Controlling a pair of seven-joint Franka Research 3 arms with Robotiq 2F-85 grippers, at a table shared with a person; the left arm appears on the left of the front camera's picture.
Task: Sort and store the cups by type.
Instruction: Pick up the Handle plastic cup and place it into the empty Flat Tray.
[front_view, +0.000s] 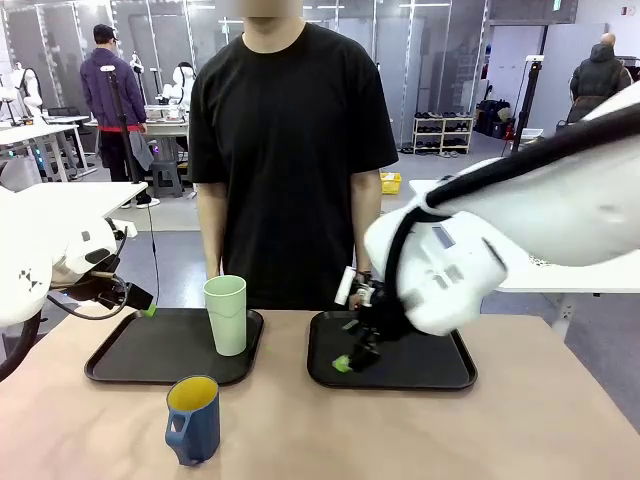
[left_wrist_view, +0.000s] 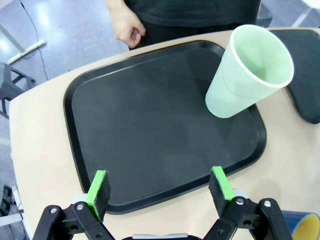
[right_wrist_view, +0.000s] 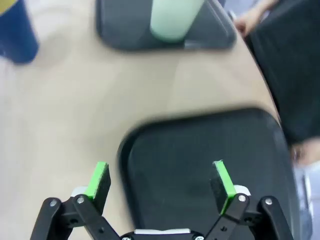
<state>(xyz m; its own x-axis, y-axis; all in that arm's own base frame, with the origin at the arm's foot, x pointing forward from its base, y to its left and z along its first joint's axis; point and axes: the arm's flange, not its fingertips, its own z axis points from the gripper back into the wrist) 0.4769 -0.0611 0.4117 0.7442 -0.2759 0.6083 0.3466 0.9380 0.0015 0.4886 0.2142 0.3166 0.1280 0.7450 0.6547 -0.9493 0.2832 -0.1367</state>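
Pale green tall plastic tumbler (front_view: 226, 315): upright and handleless, standing on the left black tray (front_view: 130, 362), on its right-hand part just inside the rim; nothing grips it.
Dark blue handled mug with yellow inside (front_view: 193, 420): upright on the bare tan table (front_view: 420, 435), just in front of the left tray's near edge, on the robot's side. It is apart from the tumbler, and its handle is turned toward picture left.
Left tray: a rectangular tray with rounded corners and a raised rim. Apart from the tumbler its floor is bare, so most of it is free room.
Right black tray (front_view: 445, 372): the same shape, lying beside the left one with a strip of table between their rims.
Right gripper (right_wrist_view: 160, 175): hangs low over the right tray's left part with its fingers spread and nothing between the green pads. In the right wrist view, which is blurred, one pad is over the table beside the rim and the other over the tray floor.
Left gripper (left_wrist_view: 160, 181): raised at the left tray's left side with its fingers released and spread, grasping nothing. In the left wrist view its pads frame the tray's nearest rim.
Person in a black T-shirt (front_view: 290, 150): stands at the table's far edge, behind both trays, with one hand (left_wrist_view: 127, 25) curled just beyond the left tray's far rim.
Open table: a broad bare surface lies in front of the right tray and to the mug's right.
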